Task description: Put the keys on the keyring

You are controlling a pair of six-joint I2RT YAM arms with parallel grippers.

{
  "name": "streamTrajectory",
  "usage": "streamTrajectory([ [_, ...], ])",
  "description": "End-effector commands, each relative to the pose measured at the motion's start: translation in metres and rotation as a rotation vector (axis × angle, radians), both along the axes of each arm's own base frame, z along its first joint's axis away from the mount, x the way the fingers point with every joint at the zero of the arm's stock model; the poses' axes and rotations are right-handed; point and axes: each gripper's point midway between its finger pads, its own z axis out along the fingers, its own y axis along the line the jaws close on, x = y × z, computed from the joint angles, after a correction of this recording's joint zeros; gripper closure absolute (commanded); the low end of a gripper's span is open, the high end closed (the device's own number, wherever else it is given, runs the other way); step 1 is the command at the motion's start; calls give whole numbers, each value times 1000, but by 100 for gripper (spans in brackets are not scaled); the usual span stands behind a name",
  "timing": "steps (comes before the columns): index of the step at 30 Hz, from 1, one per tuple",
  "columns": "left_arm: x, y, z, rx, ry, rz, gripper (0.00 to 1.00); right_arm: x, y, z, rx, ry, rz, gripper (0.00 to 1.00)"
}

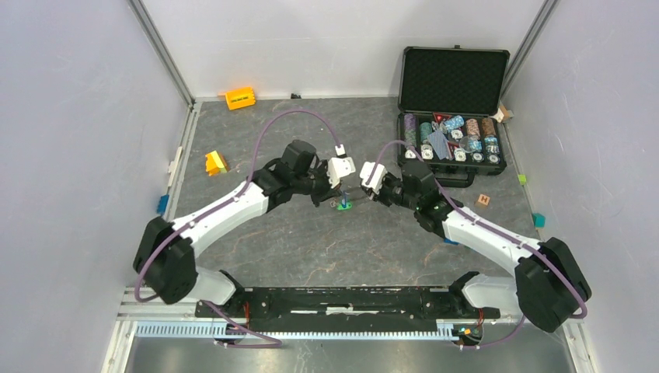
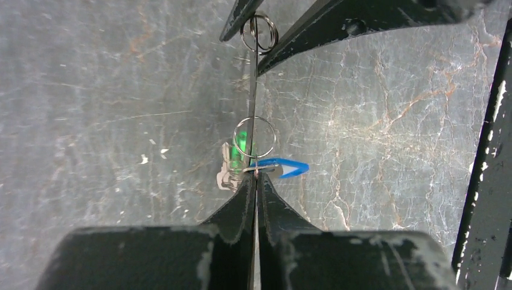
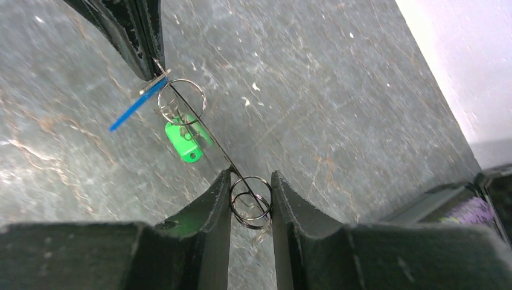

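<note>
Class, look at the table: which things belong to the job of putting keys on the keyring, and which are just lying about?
For the job: green key; blue key; keyring.

Lying about: poker chip case; orange block; yellow block; wooden cube.

The keyring (image 3: 181, 101) stretches taut between left gripper (image 2: 256, 178) and right gripper (image 3: 250, 181), barring the middle. Bare tabletop (image 1: 311, 249) lies near and left; the open poker-chip case (image 1: 455, 78) fills far right.
</note>
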Motion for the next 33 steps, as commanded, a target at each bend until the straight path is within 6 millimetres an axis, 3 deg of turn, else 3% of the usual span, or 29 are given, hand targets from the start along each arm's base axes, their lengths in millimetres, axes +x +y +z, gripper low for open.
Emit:
streamTrajectory([
  [1,2,-15,-14,-29,107,-7,93,25,-27,13,-52,-207,-136,100],
  [6,6,-24,-31,-10,182,-23,93,27,-44,1,-127,-284,-186,100],
  [12,-7,-26,-38,-13,261,-65,92,3,-55,-33,-242,-305,-113,100],
  [17,-11,-25,-40,-1,288,-74,85,-25,-55,-63,-311,-258,25,99],
  [22,-8,-19,-35,20,235,-70,73,-36,-73,-94,-426,-237,52,94],
  [33,-6,-6,-30,49,151,-60,64,-12,-89,-114,-569,-213,-38,86],
])
